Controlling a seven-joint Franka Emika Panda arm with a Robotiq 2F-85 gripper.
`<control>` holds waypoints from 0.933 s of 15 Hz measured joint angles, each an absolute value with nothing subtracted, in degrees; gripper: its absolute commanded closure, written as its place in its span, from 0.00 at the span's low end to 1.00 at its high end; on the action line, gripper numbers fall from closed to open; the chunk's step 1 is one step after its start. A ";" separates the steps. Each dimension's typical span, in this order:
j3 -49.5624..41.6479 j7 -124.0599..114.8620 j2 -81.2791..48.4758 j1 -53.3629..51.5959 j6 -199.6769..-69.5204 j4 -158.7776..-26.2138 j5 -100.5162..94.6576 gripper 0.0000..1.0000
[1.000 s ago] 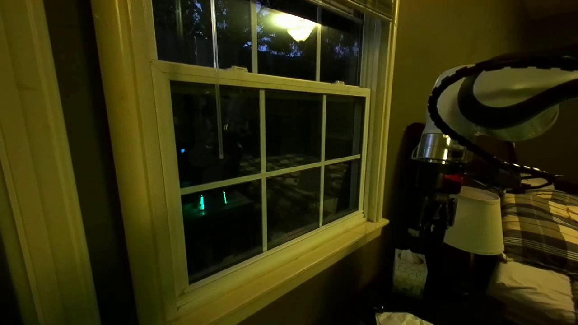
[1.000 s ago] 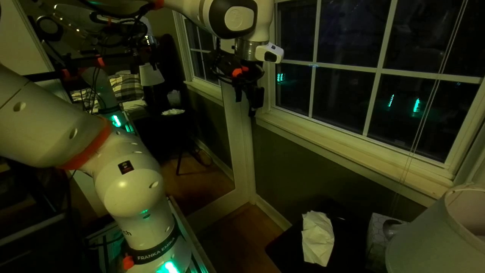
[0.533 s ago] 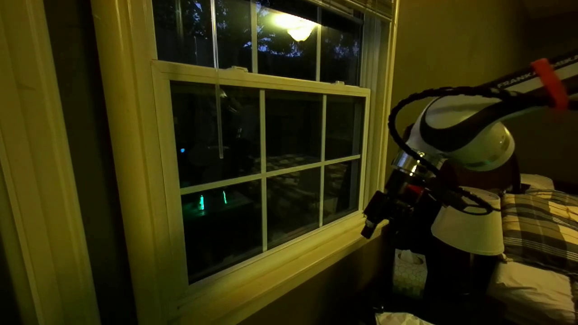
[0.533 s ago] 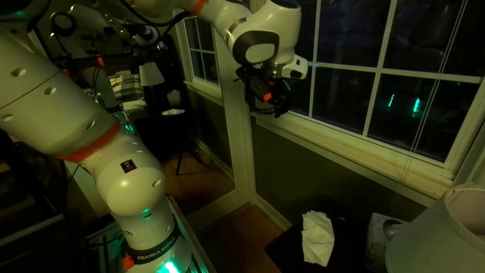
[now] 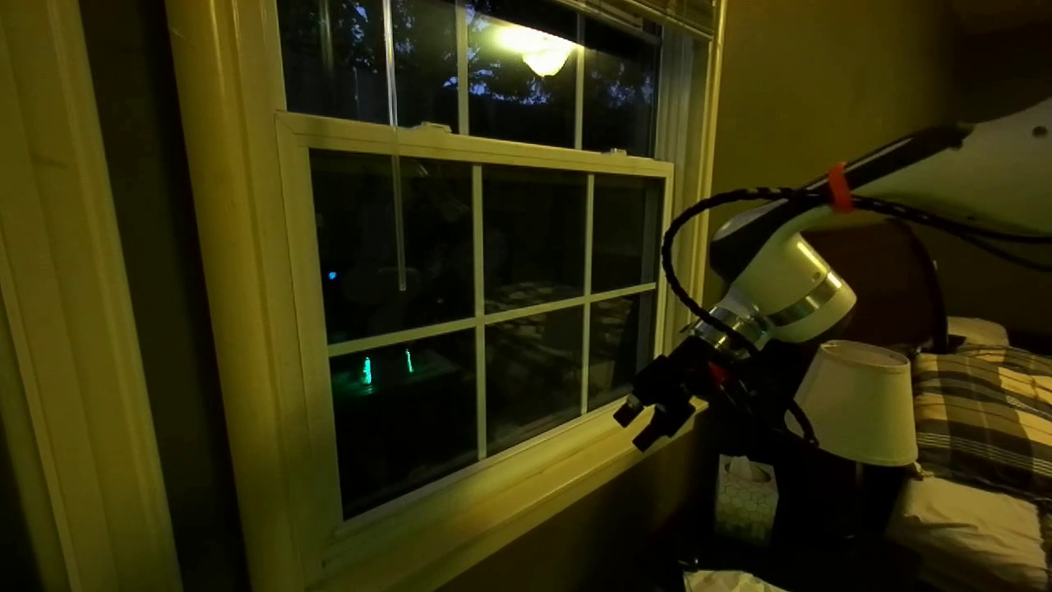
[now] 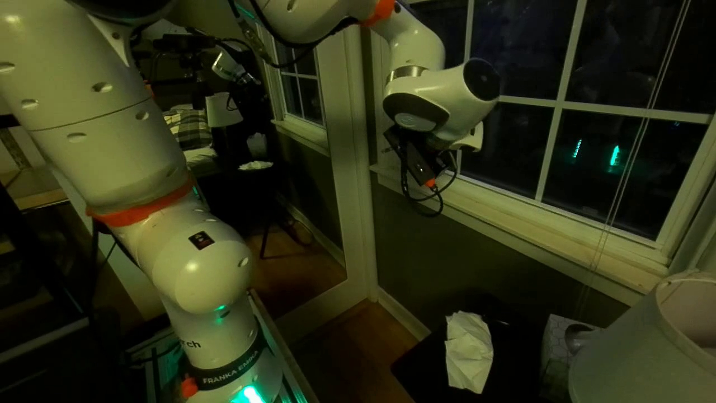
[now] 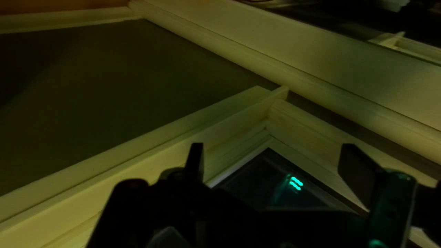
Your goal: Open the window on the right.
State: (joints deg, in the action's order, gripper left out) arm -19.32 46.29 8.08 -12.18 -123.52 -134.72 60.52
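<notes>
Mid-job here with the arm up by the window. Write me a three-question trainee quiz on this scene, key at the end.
1. True or false: the window is shut.
2. Fill in "open" or "shut": in the wrist view, the gripper stands ___.
3. Pick one. In both exterior views, what is beside the lamp?
a) a potted plant
b) a tissue box
c) a laptop

Key: 1 true; 2 open; 3 b.
</notes>
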 measured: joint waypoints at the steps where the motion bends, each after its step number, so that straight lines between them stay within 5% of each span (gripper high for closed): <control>1: -19.15 49.70 5.84 -9.89 -118.98 -133.24 63.45 0.00; 6: -16.67 55.47 -6.30 1.21 -102.41 -126.02 69.65 0.00; 14: -13.51 55.49 -11.38 5.25 -101.56 -122.56 72.14 0.00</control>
State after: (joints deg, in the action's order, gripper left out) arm -13.51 55.49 -11.38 5.25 -101.56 -122.56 72.14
